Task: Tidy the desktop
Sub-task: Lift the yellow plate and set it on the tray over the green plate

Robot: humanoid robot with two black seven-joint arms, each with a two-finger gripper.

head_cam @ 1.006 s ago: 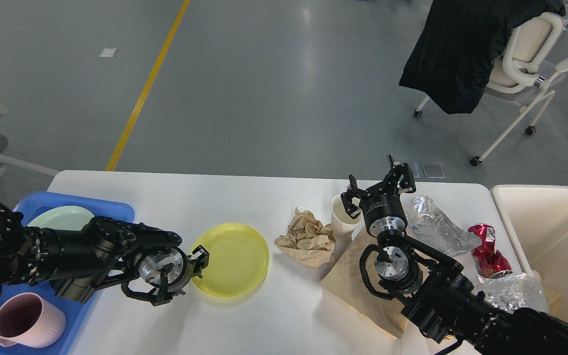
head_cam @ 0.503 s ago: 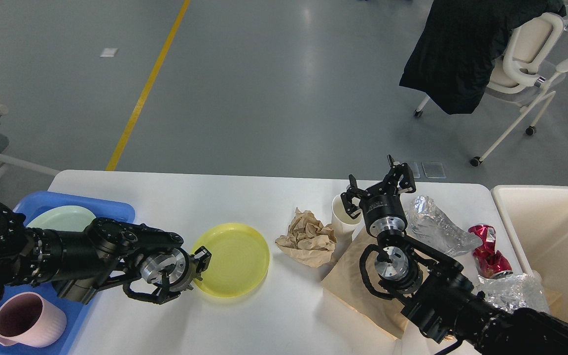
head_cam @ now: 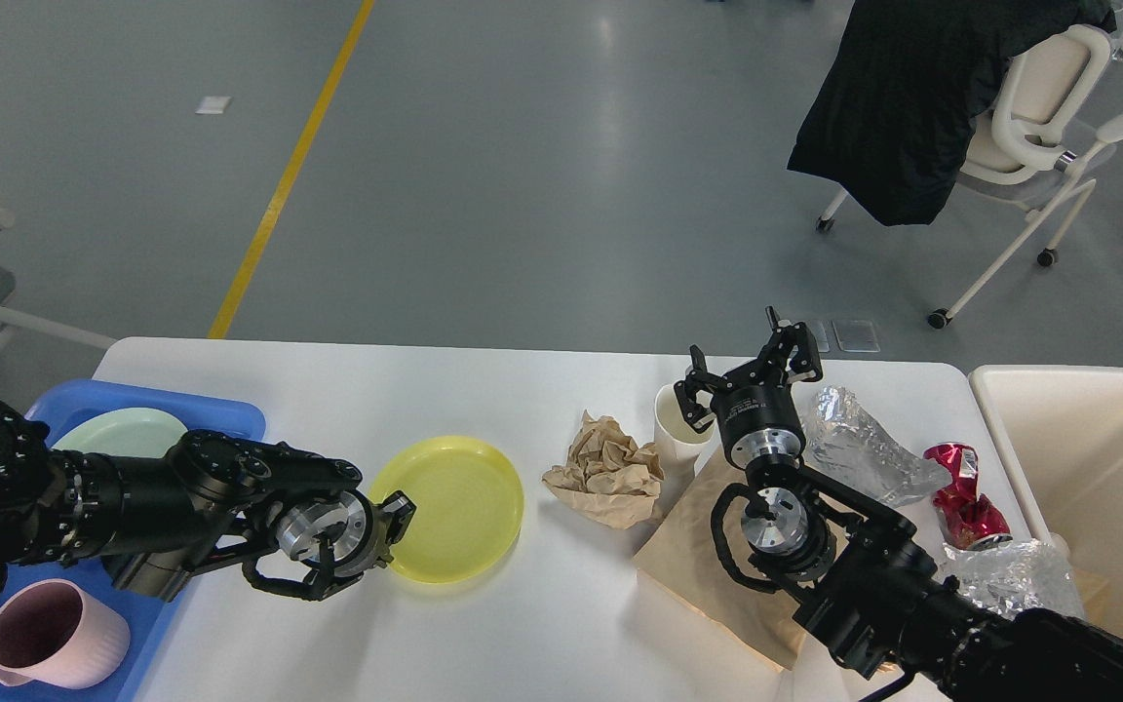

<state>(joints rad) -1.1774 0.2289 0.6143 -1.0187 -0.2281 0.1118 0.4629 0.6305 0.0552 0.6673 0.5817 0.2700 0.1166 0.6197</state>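
The white desktop point(head_cam: 484, 390) holds a yellow plate point(head_cam: 454, 507) left of centre. My left gripper point(head_cam: 394, 519) is shut on the plate's left rim, and the plate looks slightly raised. My right gripper point(head_cam: 749, 367) is open and empty, just right of a white paper cup point(head_cam: 677, 429). Crumpled brown paper point(head_cam: 608, 468) lies left of the cup. A flat brown paper bag point(head_cam: 693, 561) lies under my right arm. Crinkled clear plastic point(head_cam: 859, 444) and a crushed red can point(head_cam: 966, 492) lie at the right.
A blue tray point(head_cam: 220, 414) at the left edge holds a pale green plate point(head_cam: 118, 431) and a pink mug point(head_cam: 50, 634). A cream bin point(head_cam: 1098, 458) stands off the table's right end. More crinkled plastic point(head_cam: 1010, 575) lies near the bin. Chairs stand on the floor behind.
My left gripper has drawn the yellow plate slightly to the left and up. My right arm has not moved.
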